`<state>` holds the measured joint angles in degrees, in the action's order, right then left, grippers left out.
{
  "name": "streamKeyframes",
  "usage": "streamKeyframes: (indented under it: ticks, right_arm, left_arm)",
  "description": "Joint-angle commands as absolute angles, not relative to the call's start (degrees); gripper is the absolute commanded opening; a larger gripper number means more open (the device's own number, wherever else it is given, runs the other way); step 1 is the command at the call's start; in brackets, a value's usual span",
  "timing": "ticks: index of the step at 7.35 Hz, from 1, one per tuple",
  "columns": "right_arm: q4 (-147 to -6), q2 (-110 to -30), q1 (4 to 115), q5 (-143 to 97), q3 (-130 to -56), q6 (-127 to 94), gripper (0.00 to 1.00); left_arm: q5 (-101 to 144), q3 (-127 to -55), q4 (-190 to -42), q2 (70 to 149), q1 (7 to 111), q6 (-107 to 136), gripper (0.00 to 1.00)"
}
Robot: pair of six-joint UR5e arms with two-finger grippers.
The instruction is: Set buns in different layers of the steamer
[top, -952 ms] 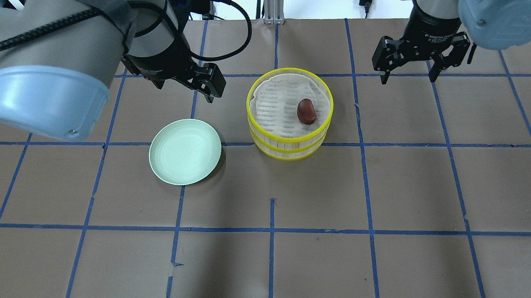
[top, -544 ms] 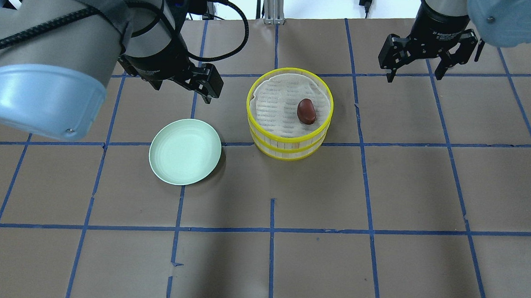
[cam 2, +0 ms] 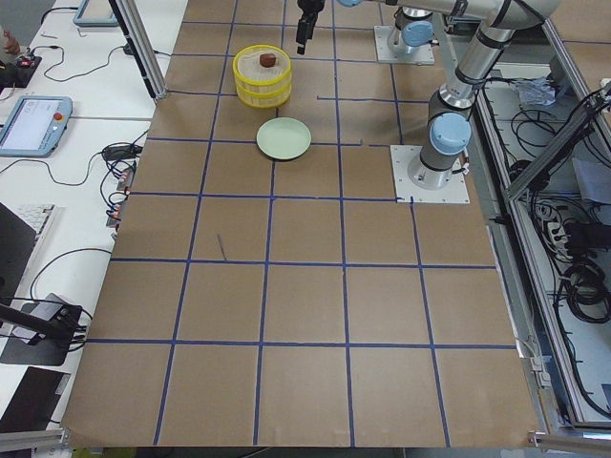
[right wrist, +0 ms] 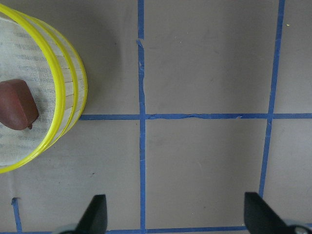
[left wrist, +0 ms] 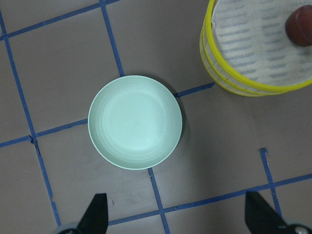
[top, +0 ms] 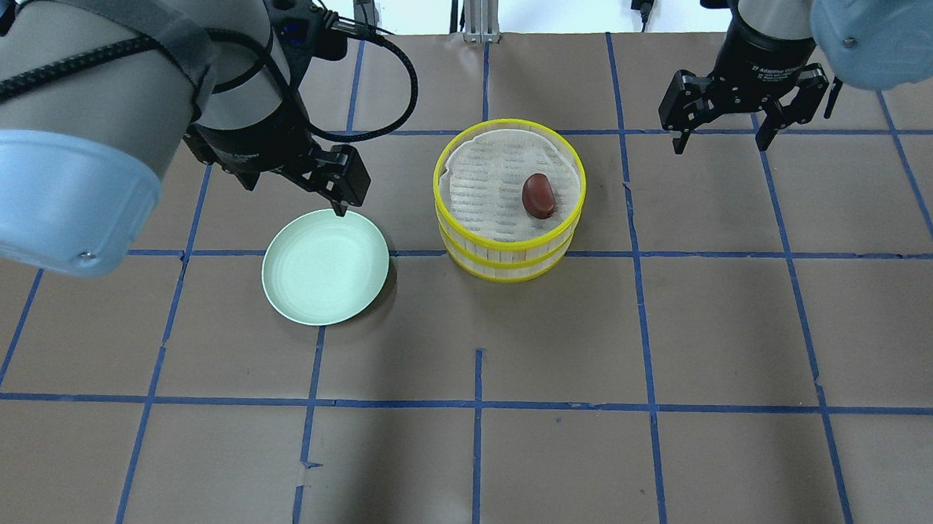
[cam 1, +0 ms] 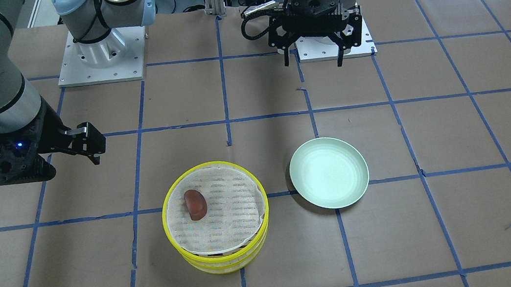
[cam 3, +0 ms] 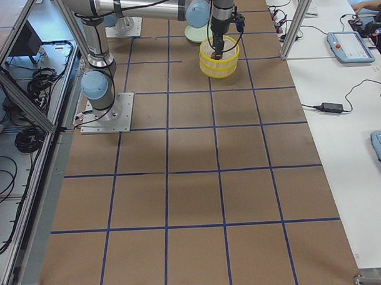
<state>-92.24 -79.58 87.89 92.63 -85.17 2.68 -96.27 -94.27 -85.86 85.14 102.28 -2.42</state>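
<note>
Two steamer trays [top: 506, 256] with yellow rims stand stacked at mid table, also in the front view [cam 1: 224, 262]. The dark reddish-brown bun [top: 539, 196] lies on the top tray's cloth liner [cam 1: 195, 204]. The white bun shows in no view; the lower tray's inside is hidden. My left gripper [top: 292, 195] is open and empty, hovering above the far edge of the pale green bowl [top: 324, 268]; its wrist view [left wrist: 178, 219] looks straight down on the bowl [left wrist: 135, 121]. My right gripper [top: 719, 147] is open and empty, held high to the right of the stack [right wrist: 73, 97].
The pale green bowl [cam 1: 328, 173] is empty and sits beside the stack, on my left of it. The table is brown paper with a blue tape grid. Both arm bases stand on plates at the table's edge [cam 1: 100, 55].
My left gripper has shifted a little near the bowl's far edge. My right gripper has only shifted slightly. Both stay open. The bun and trays have not moved.
</note>
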Motion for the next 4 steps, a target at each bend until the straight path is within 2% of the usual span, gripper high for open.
streamKeyframes:
  ticks: [1,4]
  right_arm:
    - [-93.2,-78.0,87.9,92.5,-85.3,2.4,1.00]
    - [-93.3,-77.9,87.9,92.6,-85.4,2.3,1.00]
  left_arm:
    - [-96.5,-95.1,-87.2,84.4,100.4,-2.8,1.00]
    - [-96.7,-95.1,-88.6,84.2,97.4,-2.4,1.00]
